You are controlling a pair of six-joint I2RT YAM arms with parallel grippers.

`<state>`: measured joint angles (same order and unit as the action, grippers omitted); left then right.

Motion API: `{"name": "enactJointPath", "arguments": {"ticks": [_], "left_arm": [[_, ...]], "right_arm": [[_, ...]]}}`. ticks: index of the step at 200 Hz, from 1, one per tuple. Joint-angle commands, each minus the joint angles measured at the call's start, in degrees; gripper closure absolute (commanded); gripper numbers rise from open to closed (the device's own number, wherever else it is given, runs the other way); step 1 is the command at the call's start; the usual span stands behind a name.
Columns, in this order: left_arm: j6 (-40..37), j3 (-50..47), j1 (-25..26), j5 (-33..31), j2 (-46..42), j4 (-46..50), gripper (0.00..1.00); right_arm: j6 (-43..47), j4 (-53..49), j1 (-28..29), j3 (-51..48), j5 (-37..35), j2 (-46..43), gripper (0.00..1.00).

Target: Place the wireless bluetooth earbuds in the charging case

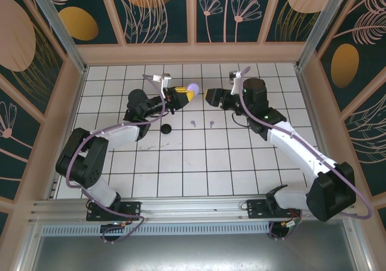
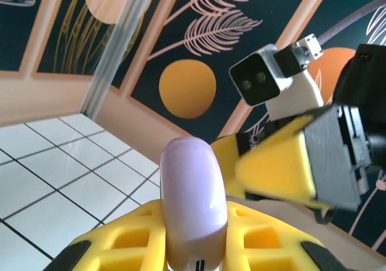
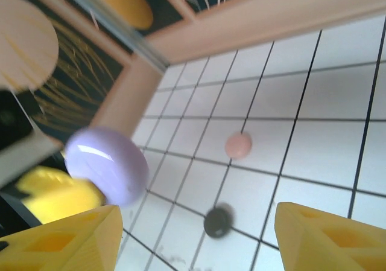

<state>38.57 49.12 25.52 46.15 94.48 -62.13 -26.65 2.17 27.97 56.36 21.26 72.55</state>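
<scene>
My left gripper (image 1: pixel 187 92) is shut on a rounded lilac charging case (image 1: pixel 192 90), held above the far middle of the tiled floor. In the left wrist view the case (image 2: pixel 193 198) stands edge-on between the yellow fingers (image 2: pixel 120 244), lid closed. My right gripper (image 1: pixel 209 95) faces it from the right, a small gap away, open and with nothing in it (image 3: pixel 202 241). In the right wrist view the case (image 3: pixel 107 165) is just left of the jaws. Two tiny lilac earbuds (image 1: pixel 193 123) (image 1: pixel 211 124) lie on the tiles below the grippers.
A black round case (image 1: pixel 166 128) lies on the floor left of the earbuds, also seen as a dark disc (image 3: pixel 218 221). A pale pink round case (image 3: pixel 238 145) lies beyond it. Wooden walls (image 1: pixel 193 52) close the floor behind and at both sides.
</scene>
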Motion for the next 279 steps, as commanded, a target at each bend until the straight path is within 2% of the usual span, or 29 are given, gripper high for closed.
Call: {"name": "enactJointPath", "arguments": {"ticks": [1,80,143,223,257,279], "left_arm": [[-1.7,1.7,0.1,4.1,-1.7,3.2,1.0],[-1.9,4.1,0.1,6.1,-0.8,6.8,1.0],[-1.7,4.7,0.1,7.5,-1.0,7.3,1.0],[-0.7,2.3,0.1,9.3,-3.3,5.0,1.0],[-1.1,1.5,0.1,9.0,-4.2,5.3,1.0],[-1.0,1.4,0.1,9.1,-4.2,4.8,1.0]], "right_arm": [[6.1,7.7,-0.5,-1.1,7.2,-2.0,0.32],[6.5,10.0,0.7,1.2,10.8,2.7,0.35],[7.1,9.0,0.7,2.8,7.5,5.6,0.41],[3.8,11.1,-4.2,0.8,6.0,7.9,0.49],[2.1,11.8,-5.2,-1.0,8.6,4.6,0.5],[2.0,11.4,-5.2,-2.3,12.8,1.2,0.49]]}}
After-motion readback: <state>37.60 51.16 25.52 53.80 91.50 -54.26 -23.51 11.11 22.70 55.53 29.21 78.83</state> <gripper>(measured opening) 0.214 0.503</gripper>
